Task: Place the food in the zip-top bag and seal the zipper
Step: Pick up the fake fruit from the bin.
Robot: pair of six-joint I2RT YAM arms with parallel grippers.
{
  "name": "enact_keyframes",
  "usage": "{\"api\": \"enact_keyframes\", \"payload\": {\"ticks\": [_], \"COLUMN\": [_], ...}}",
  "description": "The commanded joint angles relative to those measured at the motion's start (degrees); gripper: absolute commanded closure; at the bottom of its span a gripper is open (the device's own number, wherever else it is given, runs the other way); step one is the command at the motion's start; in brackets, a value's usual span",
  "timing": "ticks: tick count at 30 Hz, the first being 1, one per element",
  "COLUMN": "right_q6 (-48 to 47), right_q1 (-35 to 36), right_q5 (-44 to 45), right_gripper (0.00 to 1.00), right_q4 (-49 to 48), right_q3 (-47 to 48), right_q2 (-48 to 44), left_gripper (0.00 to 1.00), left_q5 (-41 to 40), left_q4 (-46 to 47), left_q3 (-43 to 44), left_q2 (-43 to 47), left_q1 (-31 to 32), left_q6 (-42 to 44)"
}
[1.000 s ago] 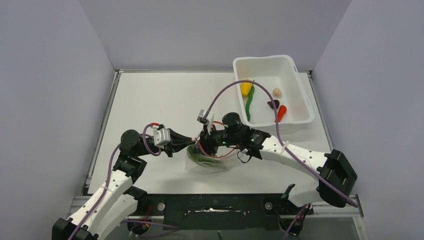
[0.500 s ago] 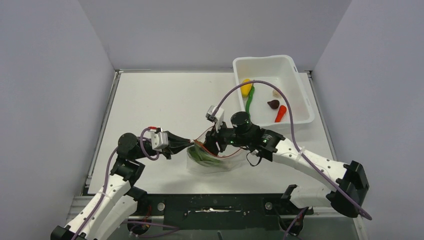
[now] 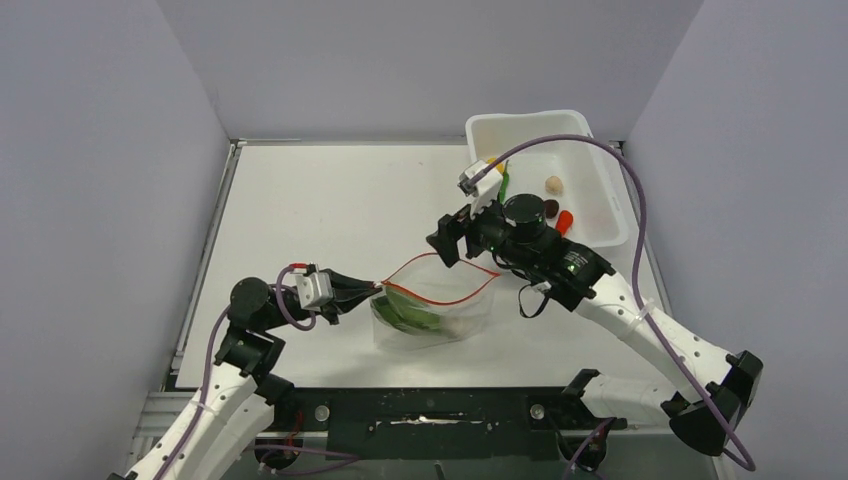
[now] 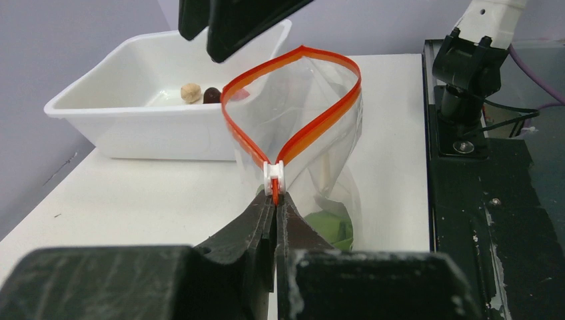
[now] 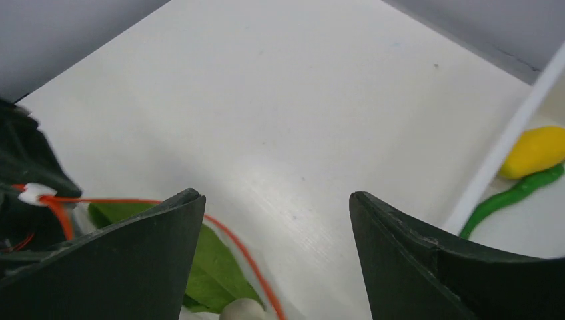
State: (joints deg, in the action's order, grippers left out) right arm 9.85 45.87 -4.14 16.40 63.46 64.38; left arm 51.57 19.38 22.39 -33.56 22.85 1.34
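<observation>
Bag [image 3: 437,312] gaped just ahead of left gripper [image 3: 376,292], leaf [image 3: 408,316] inside; right gripper [image 3: 449,240] hung past its far rim, near tub [image 3: 592,131] | left wrist: jaws clamped on zipper [image 4: 303,49] end, under slider [image 4: 274,172] | right wrist: right gripper [image 5: 276,203] apart, empty; pepper [image 5: 513,197] ahead-right | risk: soft mouth could sag shut or slip, so food would miss.
</observation>
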Motion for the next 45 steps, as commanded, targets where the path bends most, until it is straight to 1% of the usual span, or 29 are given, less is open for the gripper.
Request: {"api": "enact_keyframes", "payload": {"ticks": [1,7,9,11,14,16,17,18,21,24,25,27,29,34,39,42,45], "right_q6": [-2.93,-3.48,-3.06,-2.16,-0.75,0.66,1.66,2.63,5.89,10.83,13.17,16.88,18.05,18.48,16.92,17.99,17.85], "right_q1": [-3.18,-9.48,-12.81,-17.61,-23.00,-26.18,-27.85,-29.26,-32.82,-35.79,-36.38,-36.78,-36.91,-37.06,-37.31,-37.52,-37.52], "right_q5": [12.44,22.47,23.07,20.04,15.94,13.13,11.65,10.16,7.84,4.68,4.59,7.61,7.73,6.06,3.65,0.16,0.54], "right_gripper": [0.18,0.18,0.18,0.19,0.22,0.27,0.31,0.33,0.36,0.39,0.39,0.36,0.35,0.37,0.40,0.40,0.35], "right_q4": [0.09,3.03,3.11,2.90,0.52,-1.23,-1.94,-2.70,-6.77,-11.29,-12.10,-12.40,-12.57,-15.23,-16.94,-19.39,-19.78], "right_q3": [6.01,10.18,11.76,13.15,14.37,15.11,15.68,16.18,16.54,17.19,17.91,20.64,23.04,27.32,29.48,29.46,30.76], "right_q2": [2.18,9.73,12.61,15.26,18.74,21.37,22.71,24.00,27.45,31.98,33.76,37.53,41.17,48.74,53.14,54.94,56.98], "left_gripper": [1.00,1.00,1.00,1.00,1.00,1.00,1.00,1.00,1.00,1.00,1.00,1.00,1.00,1.00,1.00,1.00,1.00], "left_q5": [-3.36,-2.53,-3.53,-4.19,-5.56,-6.17,-6.78,-7.52,-9.93,-10.11,-9.90,-9.71,-9.77,-7.32,-6.66,-6.39,-6.63], "left_q4": [1.34,1.28,1.41,1.73,2.40,1.99,1.56,0.75,-2.32,-3.07,-2.85,-2.77,-3.12,-2.89,-2.07,-2.11,-2.44], "left_q3": [-0.32,-0.09,0.02,0.06,-0.28,-0.33,-0.27,-0.13,0.34,0.02,-0.24,-0.49,-0.27,-0.26,-0.94,-1.11,-1.06], "left_q2": [1.59,1.89,2.13,2.33,3.00,3.40,3.64,3.72,4.01,4.56,4.70,4.88,4.50,3.84,4.45,4.97,5.00], "left_q1": [0.26,0.42,0.44,0.44,0.47,0.48,0.54,0.48,0.53,0.53,0.53,0.45,0.36,0.22,0.27,0.26,0.18], "left_q6": [0.06,0.02,-0.18,-0.36,-1.30,-1.68,-2.14,-2.24,-2.06,-1.39,-1.01,0.11,0.67,0.94,0.28,0.50,0.79]}}
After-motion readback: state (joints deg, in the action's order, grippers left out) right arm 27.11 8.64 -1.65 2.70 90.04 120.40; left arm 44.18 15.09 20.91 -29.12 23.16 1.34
